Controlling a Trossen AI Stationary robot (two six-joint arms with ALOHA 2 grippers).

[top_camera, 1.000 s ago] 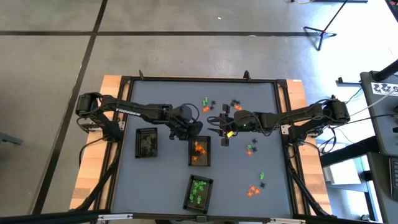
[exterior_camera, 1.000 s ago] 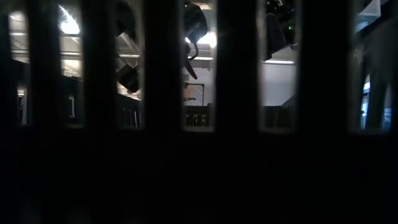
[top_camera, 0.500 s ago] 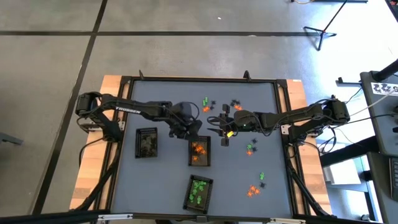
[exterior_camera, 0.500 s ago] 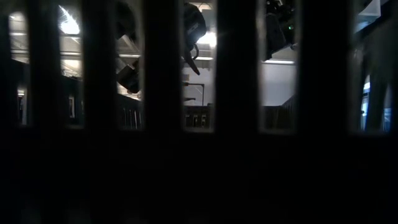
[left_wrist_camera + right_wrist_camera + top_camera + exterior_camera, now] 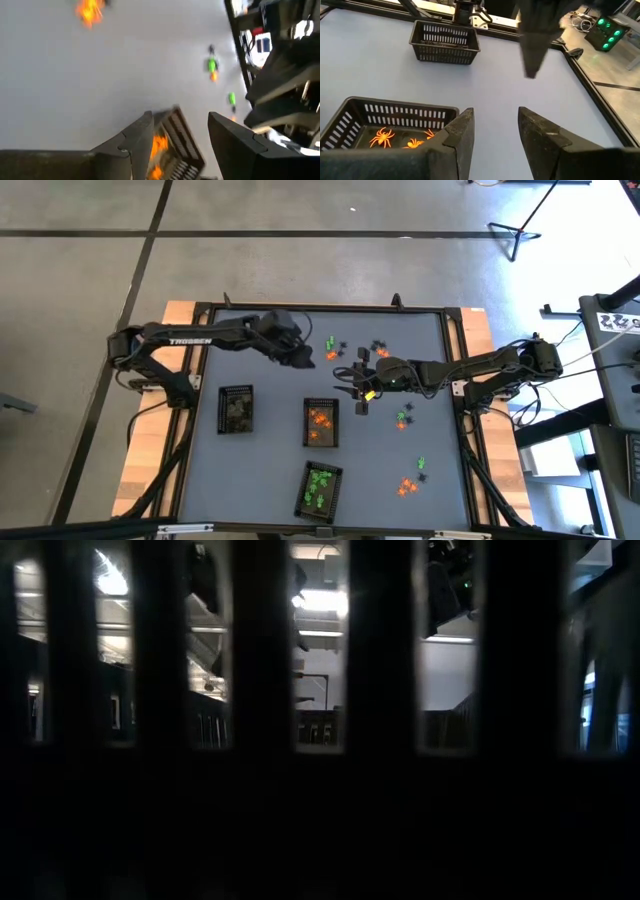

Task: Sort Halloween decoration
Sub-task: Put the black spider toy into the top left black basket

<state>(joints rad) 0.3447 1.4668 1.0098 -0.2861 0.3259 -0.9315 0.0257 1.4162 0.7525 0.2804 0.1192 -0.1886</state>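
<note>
Handling note first: the Halloween decoration [image 5: 345,352] is a scatter of tiny orange, green and black plastic trinkets, and you should judge each piece light, stiff and thin-legged, likely to skid on the smooth grey table [image 5: 270,450] or flick out of a hard pinch. Take one by its body, not by the legs, and close gently. Loose pieces lie in a cluster at the far middle of the table, a few near the right arm's elbow side [image 5: 402,418], and more toward the near right corner [image 5: 410,480]. Sorted ones sit in the orange tray [image 5: 320,424], the green tray [image 5: 320,488] and the dark tray [image 5: 236,409]. Your left gripper [image 5: 303,358] is raised off the table just beside the far cluster, arm stretched across from the left edge, jaws parted and holding nothing in its wrist view. Your right gripper [image 5: 358,392] reaches in from the right, raised well off the table, just beside the orange tray, fingers [image 5: 460,132] apart and empty; orange spiders [image 5: 382,136] show in that tray.
</note>
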